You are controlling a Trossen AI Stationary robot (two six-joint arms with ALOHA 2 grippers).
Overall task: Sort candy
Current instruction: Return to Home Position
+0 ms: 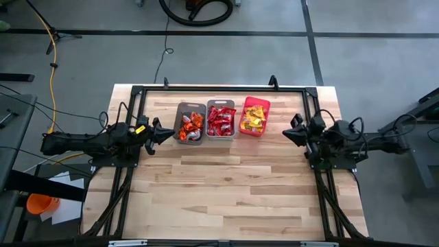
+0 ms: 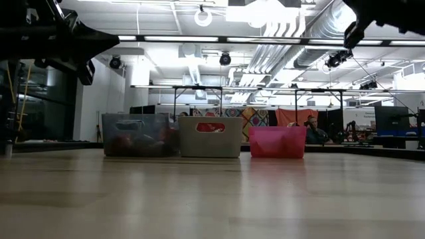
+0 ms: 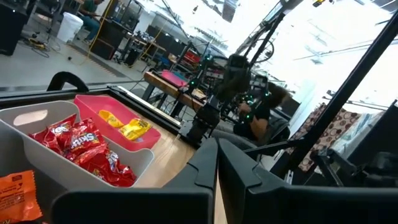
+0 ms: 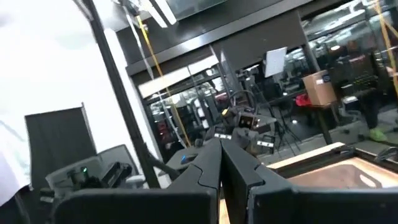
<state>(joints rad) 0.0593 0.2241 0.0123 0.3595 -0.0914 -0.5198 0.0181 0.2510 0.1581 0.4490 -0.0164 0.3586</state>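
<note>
Pale wood-plank table [image 1: 226,192] w/ black metal frame rails [image 1: 219,88] round its edges. Three plastic bins in a row, side by side nr the far edge:
- dark see-thru bin [image 1: 178,123] w/ orange-wrapped candy [image 1: 191,127]
- grey bin [image 1: 221,101] w/ red candy [image 1: 221,121]
- pink bin [image 1: 256,99] w/ yellow candy [image 1: 252,121]

Left gripper [image 1: 169,132] is just beside the dark bin. Right gripper [image 1: 286,134] is near the pink one, not touching. Both are raised off the table, jaws pressed together, holding nothing.

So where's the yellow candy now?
In the high view, the yellow candy lies in the pink bin, rightmost of three bins near the table's far edge, beside the grey bin.
</note>
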